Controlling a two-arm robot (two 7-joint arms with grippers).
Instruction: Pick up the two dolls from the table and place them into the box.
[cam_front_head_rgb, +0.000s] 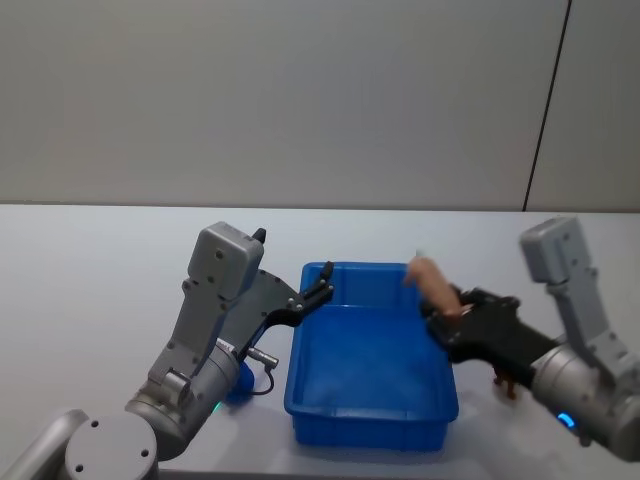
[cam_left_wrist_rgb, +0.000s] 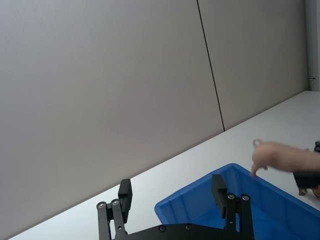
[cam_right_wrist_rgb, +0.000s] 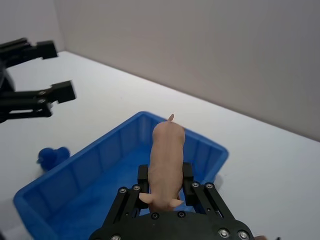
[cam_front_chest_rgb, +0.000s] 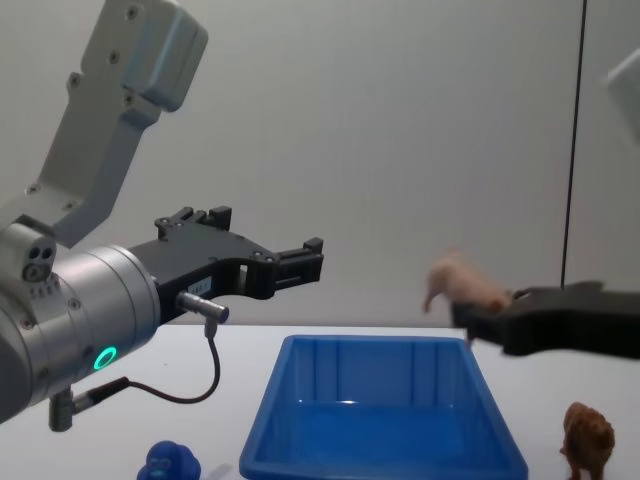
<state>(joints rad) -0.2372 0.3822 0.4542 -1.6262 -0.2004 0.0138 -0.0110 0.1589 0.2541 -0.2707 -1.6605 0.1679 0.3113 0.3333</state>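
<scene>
Right hand (cam_right_wrist_rgb: 166, 174) is clamped on the pink doll (cam_right_wrist_rgb: 167, 145) around its body, holding it high over the box (cam_front_head_rgb: 370, 430) at the right rim, likely clearance for a drop inside. Left hand (cam_front_head_rgb: 320, 285) is empty with fingers apart, hovering at the left rim. Brown doll (cam_front_chest_rgb: 588, 438) stands on the bench (cam_front_head_rgb: 100, 260) right of the box, blue doll (cam_front_chest_rgb: 170, 463) left.

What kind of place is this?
Likely a robot test lab: white table, plain grey panel wall, and a staged blue tub, with the right gripper holding a pink toy pig above it.
</scene>
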